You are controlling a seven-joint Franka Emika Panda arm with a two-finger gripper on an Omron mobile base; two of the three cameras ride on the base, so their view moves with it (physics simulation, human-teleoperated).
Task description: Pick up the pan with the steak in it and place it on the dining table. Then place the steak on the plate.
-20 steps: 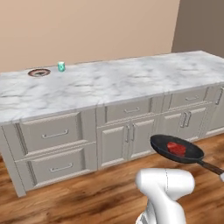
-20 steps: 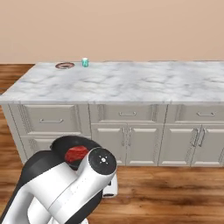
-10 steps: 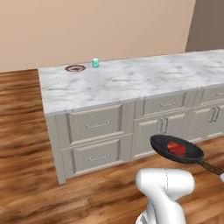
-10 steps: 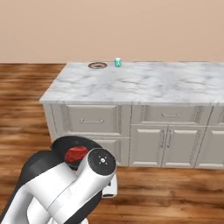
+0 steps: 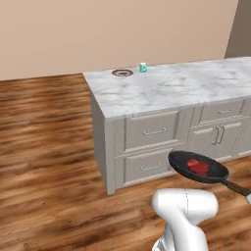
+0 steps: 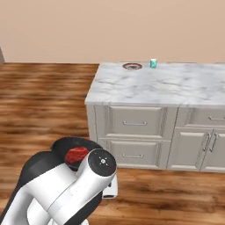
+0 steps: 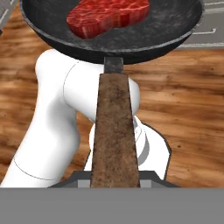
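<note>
The fingers grip the long brown handle (image 7: 113,127) of the black pan (image 5: 198,166), held level above the wood floor (image 5: 49,147) near the marble counter (image 5: 166,88), where a jolt or tilt could slide the steak (image 5: 198,166) out.

Marble dining table (image 5: 166,90): plate (image 5: 122,73), teal cup (image 5: 143,67) on top.

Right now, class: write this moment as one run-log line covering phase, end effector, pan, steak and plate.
phase: carrying | end effector: shut on pan handle | steak: in pan, over wood floor | plate: on dining table, far edge | placing: not yet done
</note>
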